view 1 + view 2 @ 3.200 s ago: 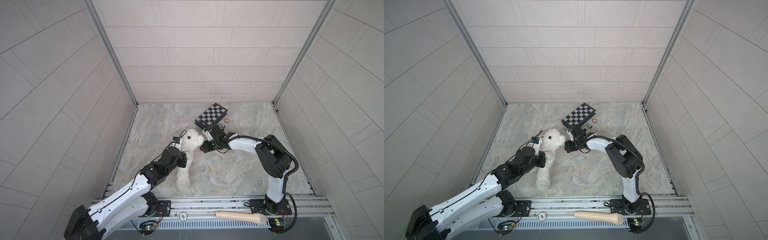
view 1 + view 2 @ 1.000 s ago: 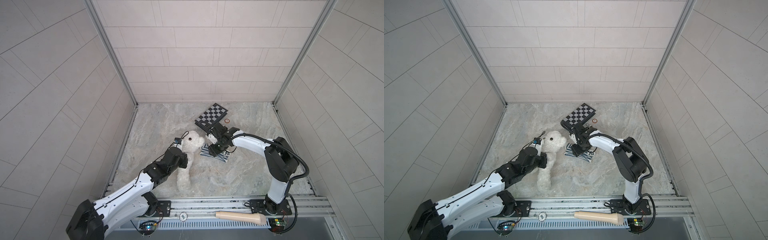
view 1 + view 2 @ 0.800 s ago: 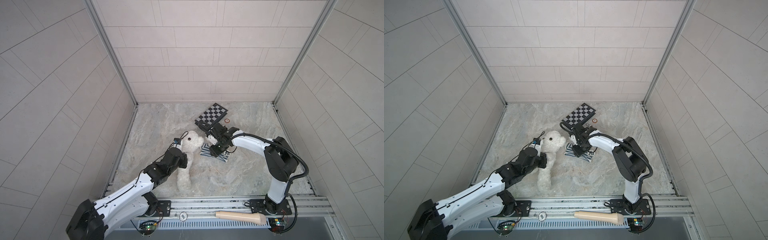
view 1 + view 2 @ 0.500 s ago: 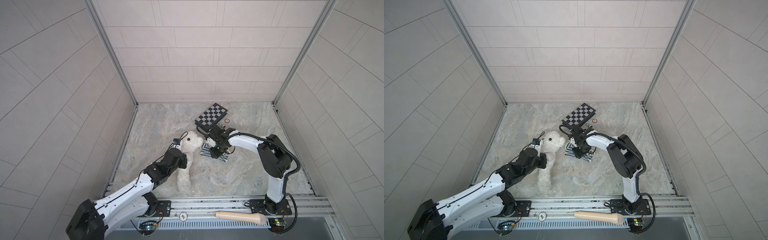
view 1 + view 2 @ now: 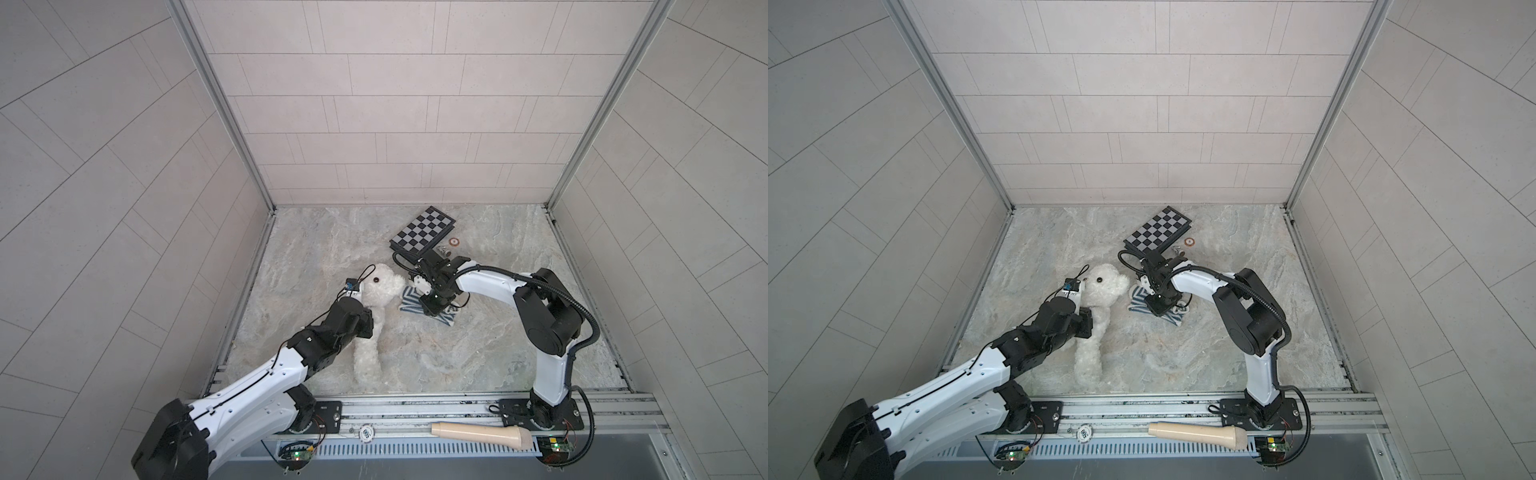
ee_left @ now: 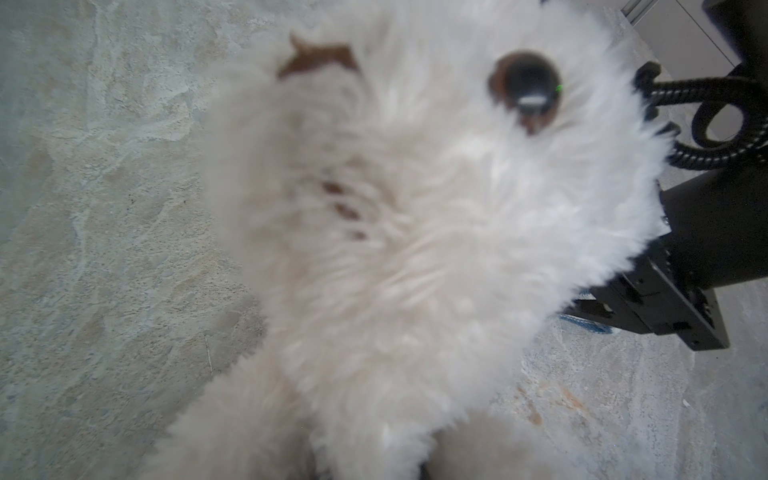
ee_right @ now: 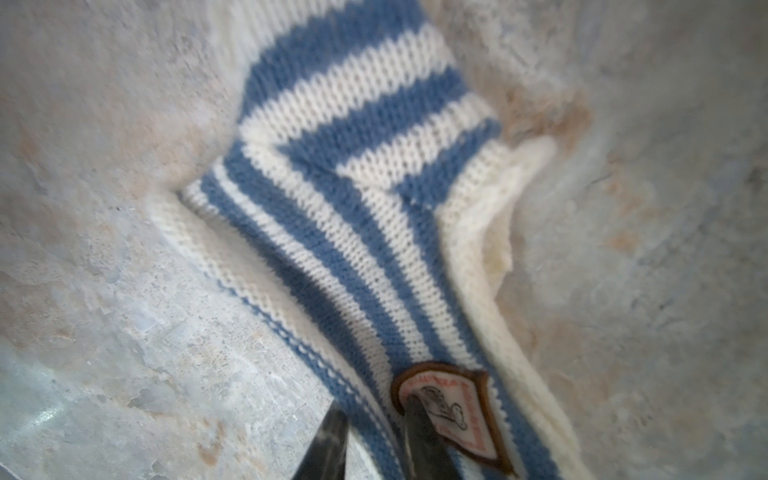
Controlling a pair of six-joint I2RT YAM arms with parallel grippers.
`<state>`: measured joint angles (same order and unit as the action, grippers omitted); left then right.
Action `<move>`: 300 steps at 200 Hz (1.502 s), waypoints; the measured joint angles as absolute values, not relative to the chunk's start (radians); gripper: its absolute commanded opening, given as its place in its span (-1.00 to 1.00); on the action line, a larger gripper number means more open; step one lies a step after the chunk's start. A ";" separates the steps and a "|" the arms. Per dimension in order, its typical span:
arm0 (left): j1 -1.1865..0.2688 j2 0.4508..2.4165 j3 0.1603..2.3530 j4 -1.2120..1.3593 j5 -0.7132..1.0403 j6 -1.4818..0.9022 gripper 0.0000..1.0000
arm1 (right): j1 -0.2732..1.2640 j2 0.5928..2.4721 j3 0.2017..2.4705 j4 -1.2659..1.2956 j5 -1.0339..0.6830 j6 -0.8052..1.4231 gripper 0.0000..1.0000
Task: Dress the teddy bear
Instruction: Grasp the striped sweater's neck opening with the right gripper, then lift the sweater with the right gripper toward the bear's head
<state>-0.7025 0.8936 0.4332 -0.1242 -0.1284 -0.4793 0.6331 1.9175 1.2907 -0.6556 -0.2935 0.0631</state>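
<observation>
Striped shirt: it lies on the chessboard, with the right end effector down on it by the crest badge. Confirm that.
Wrong surface. The striped shirt lies on the marble floor beside the teddy bear, apart from the chessboard, as both top views show; the right end effector is down on it by the crest badge.

The fluffy plush teddy bear [image 5: 382,291] is white. The small knitted shirt [image 7: 353,137] has blue and cream stripes, its crest badge [image 7: 461,399] a brown border. The flat chessboard [image 5: 424,230] is checked black and white
</observation>
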 measured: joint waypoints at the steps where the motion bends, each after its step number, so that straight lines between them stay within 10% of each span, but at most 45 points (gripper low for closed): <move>1: -0.702 0.894 0.433 -0.124 -0.128 -0.479 -0.86 | 0.633 1.917 1.291 -0.656 -0.294 0.064 -0.38; 128: -0.702 0.890 0.421 -0.123 -0.128 -0.482 -0.85 | 0.608 1.917 1.290 -0.635 -0.344 0.089 -0.61; 176: -0.702 0.891 0.421 -0.120 -0.128 -0.480 -0.96 | 0.608 1.915 1.290 -0.636 -0.330 0.086 -1.00; 300: -0.824 0.892 0.435 -0.051 0.073 -0.342 -1.00 | 0.579 1.728 1.277 -0.595 -0.299 0.075 -1.00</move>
<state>-0.8238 0.8921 0.4347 -0.0513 0.0734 -0.3420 0.5789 1.7283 1.2770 -0.5949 -0.2993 0.0750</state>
